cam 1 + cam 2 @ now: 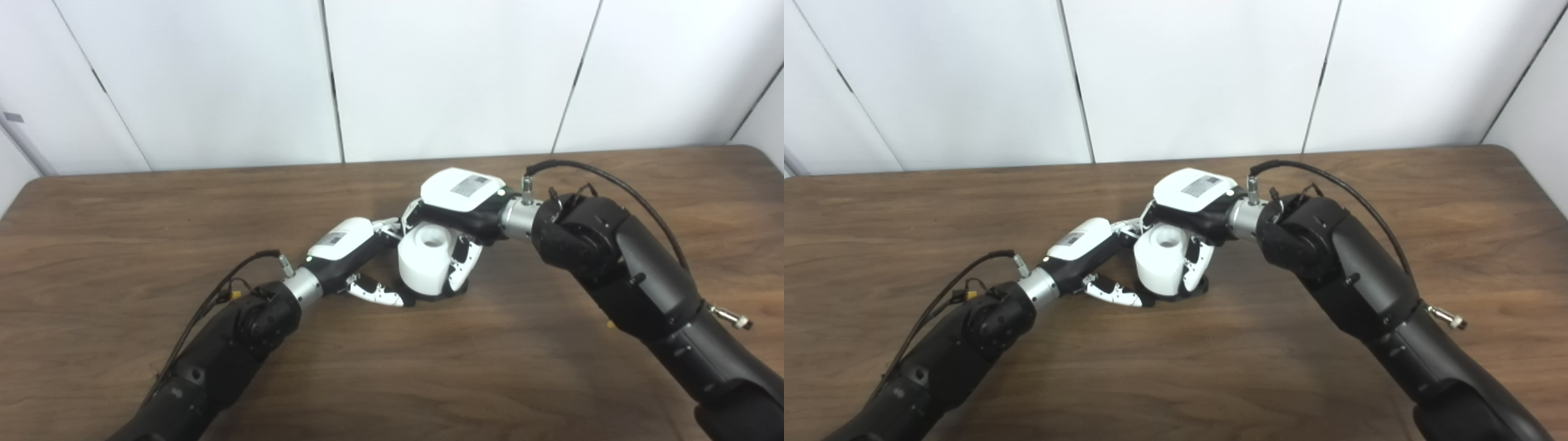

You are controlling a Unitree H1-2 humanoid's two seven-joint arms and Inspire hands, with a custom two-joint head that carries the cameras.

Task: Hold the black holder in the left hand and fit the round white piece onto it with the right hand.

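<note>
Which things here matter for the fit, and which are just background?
In the job:
- round white piece
- black holder, only its base showing
- left hand
- right hand

Not in the job:
- wooden table
- white wall panels

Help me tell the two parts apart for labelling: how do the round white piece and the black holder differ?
The round white piece is tall and mostly visible; the black holder shows only as a low dark edge beneath it. The white piece stands upright on top; the holder lies on the table. Both sit between the left hand and right hand.
</note>
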